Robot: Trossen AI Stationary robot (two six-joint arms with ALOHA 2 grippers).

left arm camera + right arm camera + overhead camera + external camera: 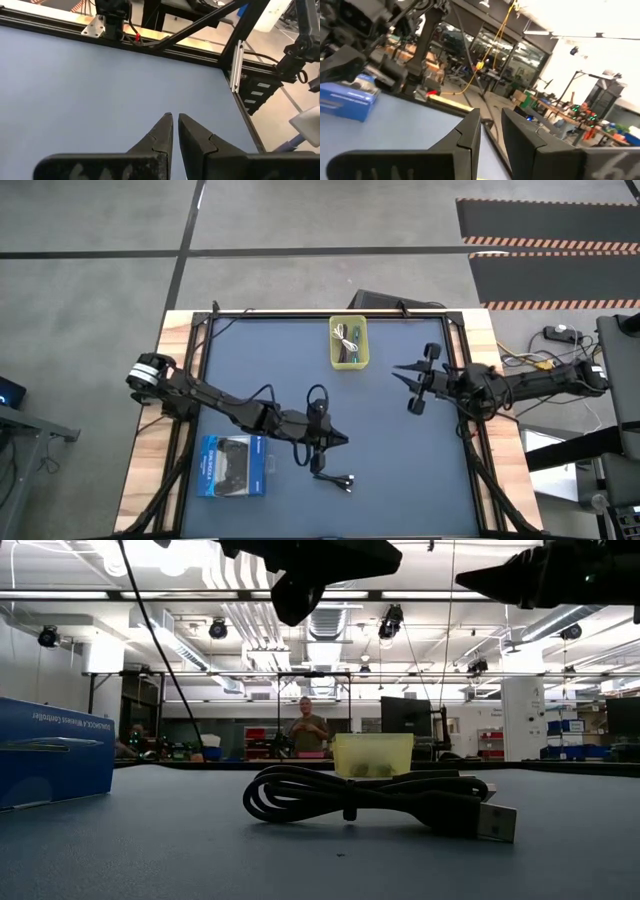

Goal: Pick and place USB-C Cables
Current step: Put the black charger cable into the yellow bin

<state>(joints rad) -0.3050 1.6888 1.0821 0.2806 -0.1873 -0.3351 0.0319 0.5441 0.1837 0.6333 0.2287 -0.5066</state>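
The left claw (343,441) hangs over the middle of the blue tabletop (400,470), near its front. Its two fingers (162,131) are drawn almost together, with only a thin slit between the tips, and nothing is held between them. It is raised clear of the surface.

The black cable (334,474), coiled and with its plug ends trailing to one side, lies flat on the tabletop just in front of the left claw and apart from it. From table height the same coil (370,798) rests untouched, one plug (497,823) pointing outward.

A yellow bin (348,342) stands at the far edge of the tabletop, near the middle. Inside it lie a white cable (347,337) and some darker cabling; the darker pieces are black and green.

The blue box (232,465) lies flat at the front left of the tabletop, beside the left arm.

The right claw (402,373) is held above the right half of the tabletop, between the bin and the right edge, pointing inward. Its fingers (467,137) stand a narrow gap apart and hold nothing.

A person (306,726) stands in the room beyond the table.
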